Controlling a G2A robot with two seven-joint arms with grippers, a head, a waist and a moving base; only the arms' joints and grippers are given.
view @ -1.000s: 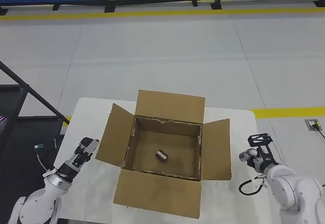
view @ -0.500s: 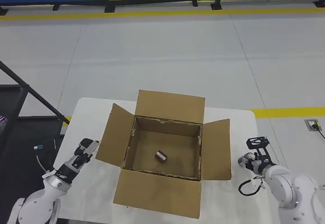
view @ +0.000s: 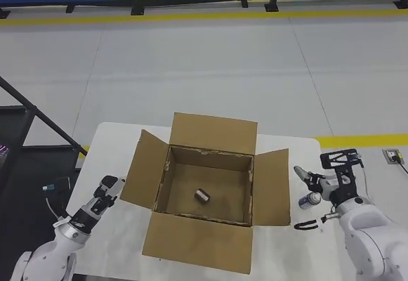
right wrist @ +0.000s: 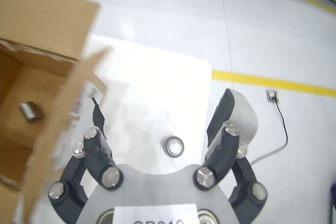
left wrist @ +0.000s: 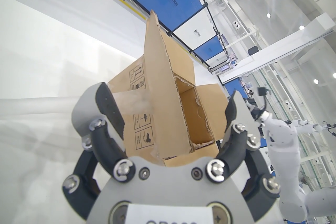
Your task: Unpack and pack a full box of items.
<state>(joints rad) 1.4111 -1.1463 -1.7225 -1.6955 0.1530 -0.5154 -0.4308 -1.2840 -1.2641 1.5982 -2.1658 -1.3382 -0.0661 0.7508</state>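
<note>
An open cardboard box stands mid-table with its four flaps spread. One small dark can lies on the box floor, also visible as the dark can past a flap in the right wrist view. A silver can stands upright on the white table just right of the box. My right gripper hangs open over that can, not touching it. My left gripper is open and empty beside the box's left flap.
A black cable runs from a floor socket past the table's right edge. A dark frame stands to the left of the table. Bare tabletop lies on both sides of the box.
The right gripper opened and let go of the silver can, which now stands by the box, and rose. The left arm has barely shifted.
</note>
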